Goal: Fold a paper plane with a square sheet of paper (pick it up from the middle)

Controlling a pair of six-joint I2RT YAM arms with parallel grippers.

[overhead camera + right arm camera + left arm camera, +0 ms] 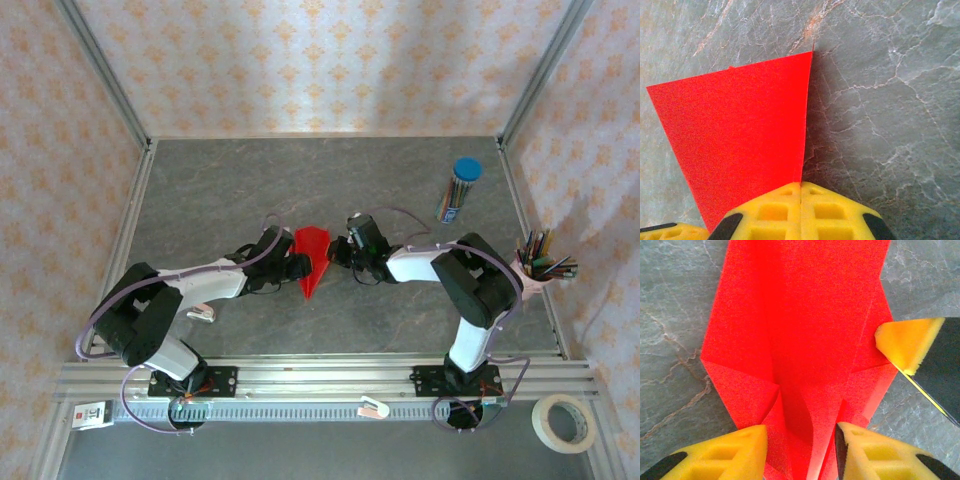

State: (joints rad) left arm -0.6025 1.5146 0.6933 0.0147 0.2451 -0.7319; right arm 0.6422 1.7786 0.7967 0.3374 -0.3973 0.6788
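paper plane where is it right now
In the top view the paper plane sits at the table centre between the left gripper and right gripper, tip toward the near edge.

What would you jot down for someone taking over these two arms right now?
Left gripper: open, with one finger on each side of the paper plane at its centre fold, not clamping it.
Right gripper: shut. The plane's side edge runs into the seam between its fingers, so it looks pinched there.
Paper plane: in the middle of the table, between the two grippers, point toward the arm bases.
Done: the red sheet is folded into a narrow, creased dart.
Left to do: probably finish the wing creases, then release.
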